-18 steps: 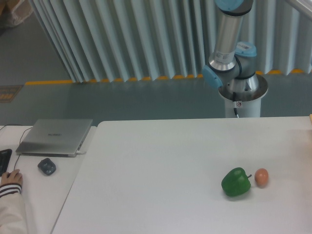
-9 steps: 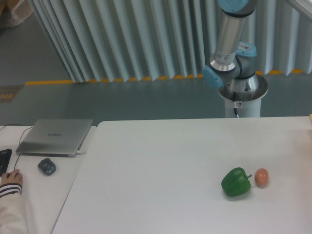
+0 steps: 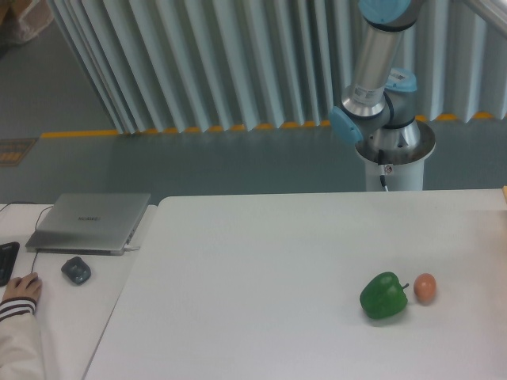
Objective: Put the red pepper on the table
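End effector out of frame: only the arm's lower links (image 3: 372, 87) show, rising past the top edge, so its state can't be told. Red pepper not visible anywhere in view; its heading and long axis can't be noted.

Near edge, left: a person's hand (image 3: 19, 290) with a striped cuff rests on the side desk (image 3: 47, 332). Just behind it, a dark mouse (image 3: 76, 270), and at the far left edge the corner of a black keyboard (image 3: 6, 260).

Near right, on the white worktop (image 3: 253, 277): 1 green bell pepper (image 3: 384, 296), stem pointing right toward a small orange-tan egg-shaped object (image 3: 425, 287) just beside it; touching or apart, can't tell.

Middle distance, left: closed silver laptop (image 3: 89, 222) on the side desk, a faint mark on the lid too small to read. A thin cable runs from its front corner.

Far side: arm base on a round metal pedestal (image 3: 394, 154) just behind the worktop's back edge, with light blue joint caps. A small red-and-white sticker on the pedestal, unreadable.

Beyond: grey floor with a yellow stripe (image 3: 182, 129) along the foot of a pleated pale curtain (image 3: 198, 55).
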